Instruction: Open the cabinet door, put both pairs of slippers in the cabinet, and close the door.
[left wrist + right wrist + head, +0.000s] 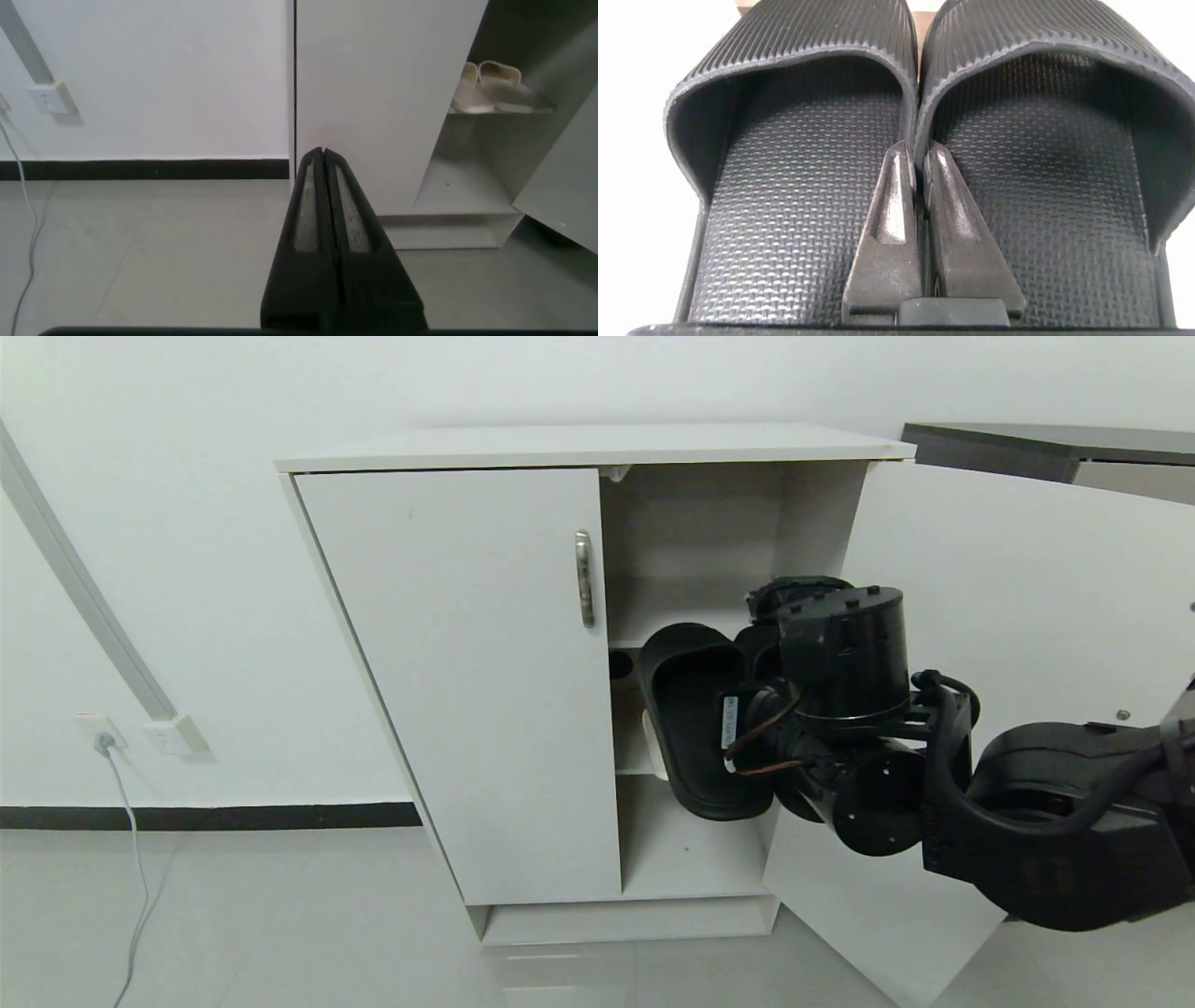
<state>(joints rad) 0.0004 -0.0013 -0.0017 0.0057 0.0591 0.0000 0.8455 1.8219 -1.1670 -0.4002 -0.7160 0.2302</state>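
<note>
R gripper [918, 157] fingers pinched nearly closed on adjoining inner walls of black slippers [700, 719] — pair held on edge at cabinet [597, 444] opening, mid-shelf level. R arm extended toward opening beside open door [1018, 588]. L gripper [322, 161] fingers pressed together, empty — facing cabinet.

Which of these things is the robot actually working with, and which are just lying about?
In the job: cabinet; its open door; black slippers, gripped in the right hand before the opening; pale slippers on a shelf inside.
Just about: wall socket; its cable; grey table behind.
</note>
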